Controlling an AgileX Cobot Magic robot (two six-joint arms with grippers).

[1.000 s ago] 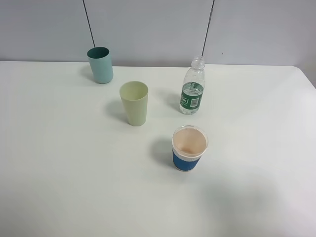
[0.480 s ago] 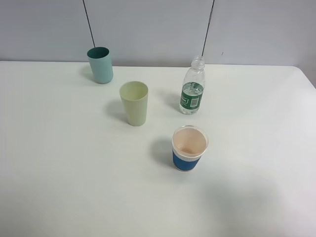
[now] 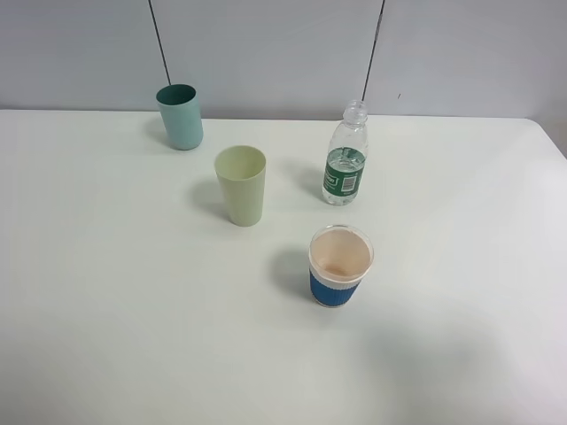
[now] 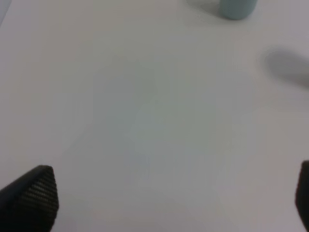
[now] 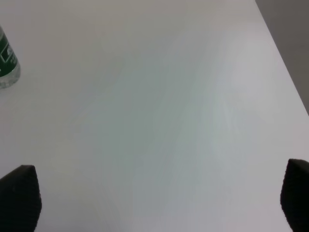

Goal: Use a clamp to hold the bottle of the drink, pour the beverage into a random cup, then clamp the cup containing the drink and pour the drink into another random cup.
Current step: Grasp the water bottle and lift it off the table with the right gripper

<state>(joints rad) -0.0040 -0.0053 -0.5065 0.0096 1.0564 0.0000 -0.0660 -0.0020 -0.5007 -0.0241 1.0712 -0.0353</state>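
Of each arm only two dark fingertips show, cut off at the edge of its own wrist view, so the arms' bearing is hard to judge. The left wrist view is blurred and catches just the base of the teal cup; the right wrist view clips the bottle to its green-labelled foot. How much liquid the bottle holds cannot be made out. The left claw hangs above bare desk, spread wide and empty; the right claw likewise. The pale yellow-green cup stands upright mid-desk: the bottle is near its right, the blue-banded cup nearer the camera and right, the teal cup behind and left.
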